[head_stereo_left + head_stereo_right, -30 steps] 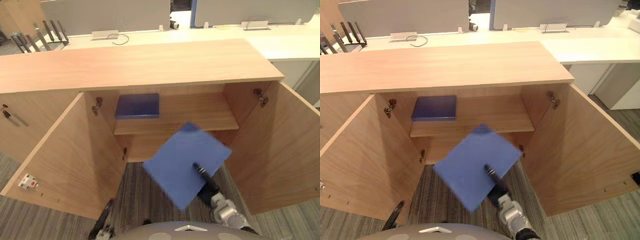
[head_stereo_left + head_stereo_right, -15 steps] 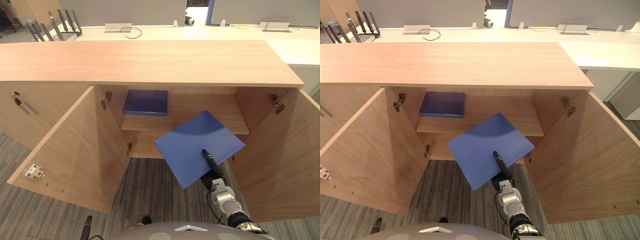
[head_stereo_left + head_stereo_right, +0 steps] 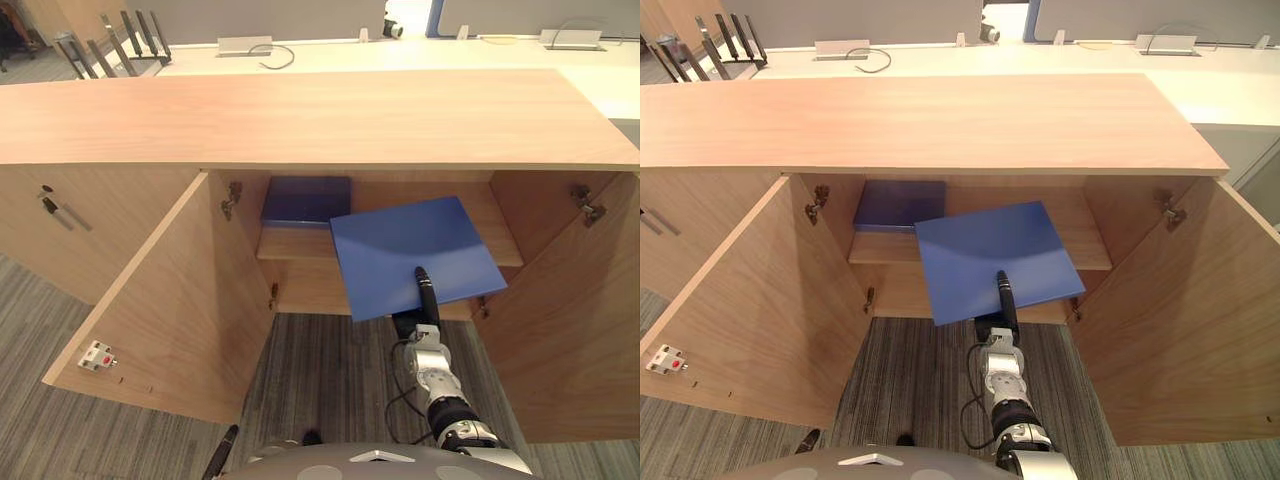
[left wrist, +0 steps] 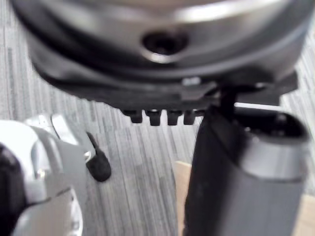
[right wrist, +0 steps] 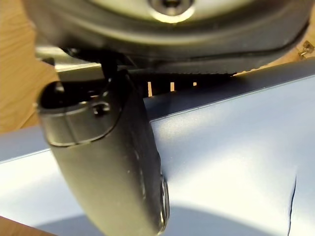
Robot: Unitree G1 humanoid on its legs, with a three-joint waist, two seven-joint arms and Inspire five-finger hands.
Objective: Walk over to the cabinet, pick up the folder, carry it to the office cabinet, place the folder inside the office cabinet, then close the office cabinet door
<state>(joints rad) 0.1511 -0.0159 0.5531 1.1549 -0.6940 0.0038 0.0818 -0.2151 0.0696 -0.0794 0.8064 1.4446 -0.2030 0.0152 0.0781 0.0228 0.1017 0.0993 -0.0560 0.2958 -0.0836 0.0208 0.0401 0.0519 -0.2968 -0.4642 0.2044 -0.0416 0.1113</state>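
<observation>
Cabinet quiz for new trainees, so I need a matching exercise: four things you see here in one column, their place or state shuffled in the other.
1 light blue folder
2 dark blue folder
3 left door
4 right hand

A swung open
B lying on the shelf
C thumb on top of the light blue folder
D held at the cabinet opening

Pairs: 1-D, 2-B, 3-A, 4-C
</observation>
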